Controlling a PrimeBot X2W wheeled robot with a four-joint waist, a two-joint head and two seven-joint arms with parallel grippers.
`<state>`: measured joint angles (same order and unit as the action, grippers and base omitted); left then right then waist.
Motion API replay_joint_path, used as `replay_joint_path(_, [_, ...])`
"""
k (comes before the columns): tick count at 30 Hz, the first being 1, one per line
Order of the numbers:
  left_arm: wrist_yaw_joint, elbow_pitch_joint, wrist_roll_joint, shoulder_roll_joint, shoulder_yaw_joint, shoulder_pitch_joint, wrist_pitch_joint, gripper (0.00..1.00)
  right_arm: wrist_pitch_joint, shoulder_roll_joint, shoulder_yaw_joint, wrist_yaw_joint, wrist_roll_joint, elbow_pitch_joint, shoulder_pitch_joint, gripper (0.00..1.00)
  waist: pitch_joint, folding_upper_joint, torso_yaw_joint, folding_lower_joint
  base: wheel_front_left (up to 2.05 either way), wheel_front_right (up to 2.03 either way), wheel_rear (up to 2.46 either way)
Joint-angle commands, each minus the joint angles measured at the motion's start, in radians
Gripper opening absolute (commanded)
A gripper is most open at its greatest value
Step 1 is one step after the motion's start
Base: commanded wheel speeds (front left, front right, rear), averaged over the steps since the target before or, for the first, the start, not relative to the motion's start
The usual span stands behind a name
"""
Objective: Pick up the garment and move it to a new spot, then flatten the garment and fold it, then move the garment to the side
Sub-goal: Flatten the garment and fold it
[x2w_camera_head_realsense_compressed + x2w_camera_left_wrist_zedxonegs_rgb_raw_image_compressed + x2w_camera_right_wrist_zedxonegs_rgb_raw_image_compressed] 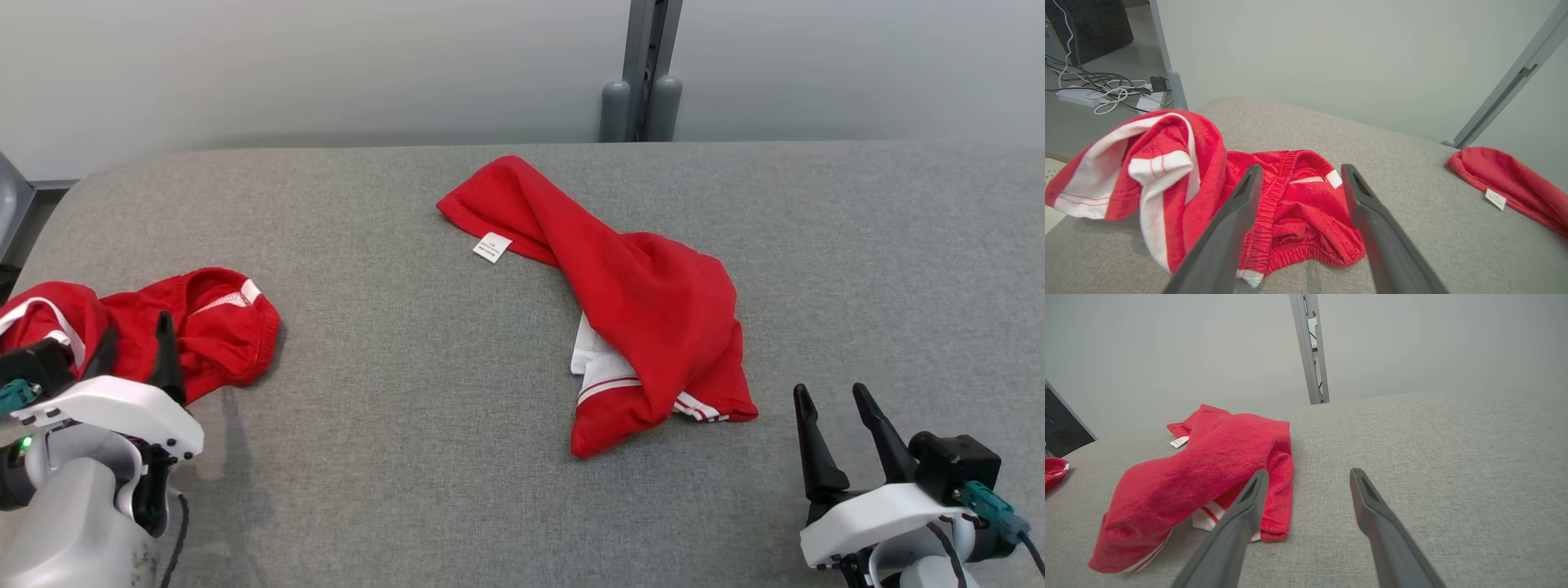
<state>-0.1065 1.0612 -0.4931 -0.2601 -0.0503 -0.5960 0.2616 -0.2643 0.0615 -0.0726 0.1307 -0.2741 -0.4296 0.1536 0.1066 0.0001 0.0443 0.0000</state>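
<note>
A red garment (645, 310) with white striped trim and a white tag lies crumpled in the middle of the grey padded table (408, 425). It also shows in the right wrist view (1208, 469) and at the right edge of the left wrist view (1515, 179). A second red garment (212, 327) with white bands and an elastic waistband lies bunched at the table's left edge. My left gripper (135, 347) is open just over its near side (1301, 171), and the cloth (1180, 163) lies loose beneath the fingers. My right gripper (833, 396) is open and holds nothing (1309, 473), right of the middle garment.
A grey wall and a metal post (645, 73) stand behind the table. Left of the table, cables and a power strip (1098, 94) lie on the floor. The second garment (1053, 469) hangs partly over the table's left edge.
</note>
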Motion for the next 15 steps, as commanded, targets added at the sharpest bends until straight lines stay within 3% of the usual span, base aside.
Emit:
replay_joint_path(1, [-0.005,-0.02,0.005,0.006,0.006,0.023,0.003,1.0,0.0,0.003,0.005,0.0,-0.002,0.005,-0.011,1.0,-0.01,-0.0001,0.001,0.0,0.0,0.0,0.0])
replay_joint_path(8, [0.037,-0.244,0.076,0.076,0.066,0.159,0.002,1.0,0.0,-0.004,0.048,0.0,0.033,0.03,-0.036,1.0,-0.057,-0.0001,-0.014,0.0,0.0,0.0,0.0])
replay_joint_path(15, [0.046,-0.433,0.167,0.149,0.153,0.342,0.003,1.0,0.0,-0.008,0.061,0.0,0.062,0.046,-0.066,1.0,-0.098,-0.0001,-0.063,0.0,0.0,0.0,0.0])
